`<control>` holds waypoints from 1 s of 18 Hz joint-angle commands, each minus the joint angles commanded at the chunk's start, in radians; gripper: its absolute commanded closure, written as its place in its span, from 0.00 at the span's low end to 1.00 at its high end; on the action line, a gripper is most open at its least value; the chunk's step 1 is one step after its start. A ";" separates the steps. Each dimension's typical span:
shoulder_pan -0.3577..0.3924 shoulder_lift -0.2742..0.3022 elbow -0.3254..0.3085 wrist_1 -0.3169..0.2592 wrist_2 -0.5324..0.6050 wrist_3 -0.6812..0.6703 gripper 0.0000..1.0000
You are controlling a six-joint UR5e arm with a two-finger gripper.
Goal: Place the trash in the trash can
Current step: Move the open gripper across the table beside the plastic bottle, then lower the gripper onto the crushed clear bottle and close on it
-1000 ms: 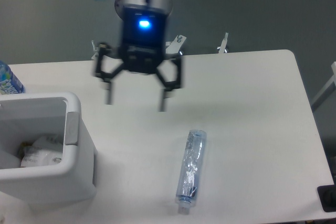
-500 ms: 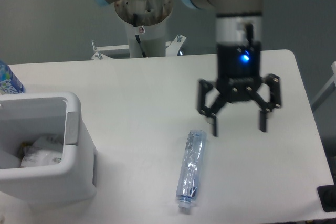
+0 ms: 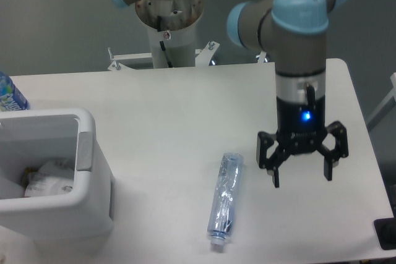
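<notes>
The gripper [image 3: 302, 180] hangs with its two black fingers spread apart and nothing between them, tips pointing down over the white table [image 3: 173, 109]. A blue light glows on its body. Compared with half a second ago it sits lower in the view and a little further right, and the arm's grey and blue wrist joints now show above it. The flattened clear plastic bottle [image 3: 225, 200] lies lengthwise on the table just to the left of the gripper, apart from it, cap end toward the near edge, in the same spot as before. Well to the left stands the white trash can [image 3: 86, 153], with the crumpled white wad [image 3: 51, 178] lying inside it, unchanged. A blue-labelled bottle [image 3: 8, 94] shows at the far left edge, behind the can.
</notes>
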 joint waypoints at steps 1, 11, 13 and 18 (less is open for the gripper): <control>0.003 -0.015 0.005 0.002 -0.002 -0.058 0.00; -0.049 -0.149 0.051 0.002 0.026 0.030 0.00; -0.070 -0.170 0.046 0.002 0.053 0.098 0.00; -0.112 -0.204 0.046 0.003 0.072 0.124 0.00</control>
